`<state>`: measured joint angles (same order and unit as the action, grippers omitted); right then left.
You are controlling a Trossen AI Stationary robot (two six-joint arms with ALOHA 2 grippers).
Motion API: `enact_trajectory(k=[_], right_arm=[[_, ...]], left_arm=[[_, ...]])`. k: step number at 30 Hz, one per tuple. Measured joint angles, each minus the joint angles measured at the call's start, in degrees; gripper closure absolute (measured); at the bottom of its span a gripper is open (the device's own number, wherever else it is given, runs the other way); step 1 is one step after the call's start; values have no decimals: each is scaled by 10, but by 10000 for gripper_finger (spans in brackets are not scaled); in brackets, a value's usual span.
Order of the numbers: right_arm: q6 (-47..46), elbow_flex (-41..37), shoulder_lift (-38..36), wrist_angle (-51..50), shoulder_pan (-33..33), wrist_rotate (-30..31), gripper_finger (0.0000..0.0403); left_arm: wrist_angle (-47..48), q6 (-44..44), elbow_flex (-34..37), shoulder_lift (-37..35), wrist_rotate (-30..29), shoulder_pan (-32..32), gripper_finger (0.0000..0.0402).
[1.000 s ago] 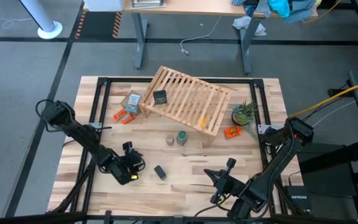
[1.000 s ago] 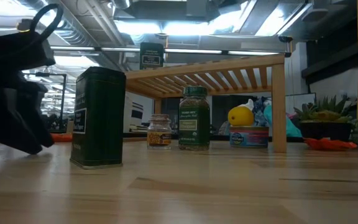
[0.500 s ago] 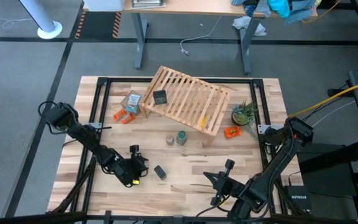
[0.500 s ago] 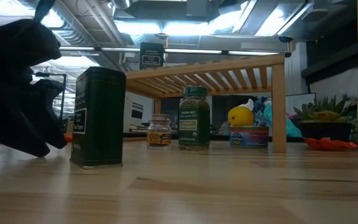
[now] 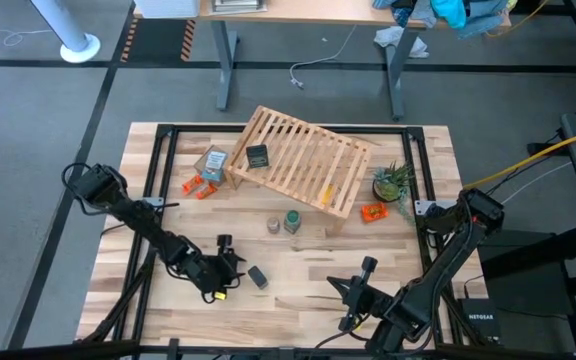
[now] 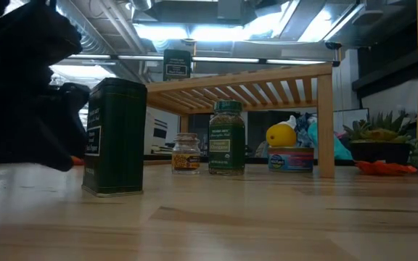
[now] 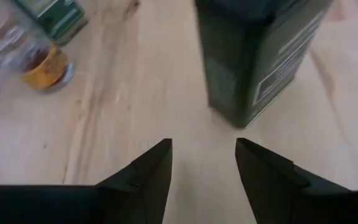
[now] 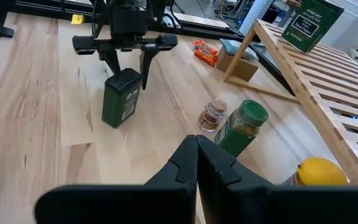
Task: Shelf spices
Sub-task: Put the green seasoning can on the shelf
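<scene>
Tin (image 5: 258,277), dark, squarish and rigid, is standing upright on the bench; the left hand (image 5: 236,268) is hovering beside it, fingers parted, probably best gripping its flat sides.

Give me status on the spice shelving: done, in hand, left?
Done: one dark tin sits on the shelf. In hand: open left gripper lines up on the second dark tin, not gripping. Left: green jar and small glass jar on the table. Right gripper waits, shut.
</scene>
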<state>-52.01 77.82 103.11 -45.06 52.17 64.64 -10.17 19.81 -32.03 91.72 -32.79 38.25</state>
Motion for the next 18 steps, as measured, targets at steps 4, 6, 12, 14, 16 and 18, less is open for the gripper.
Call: enact_trajectory(k=[4, 6, 12, 14, 16, 18], right_arm=[[9, 0, 0, 0, 0, 0, 397], [10, 0, 0, 0, 0, 0, 397], [10, 0, 0, 2, 0, 0, 397], [11, 0, 0, 3, 0, 0, 397], [13, 0, 0, 6, 0, 0, 397], [13, 0, 0, 6, 0, 0, 397]], left_arm=[[-27, -28, 0, 0, 33, -13, 234], [-32, -38, 0, 0, 47, -17, 238], [-32, -63, 0, -1, 79, -31, 246], [-32, -78, 0, -1, 91, -39, 248], [-35, -93, 0, -1, 105, -48, 250], [-47, -113, 0, -1, 127, -56, 253]])
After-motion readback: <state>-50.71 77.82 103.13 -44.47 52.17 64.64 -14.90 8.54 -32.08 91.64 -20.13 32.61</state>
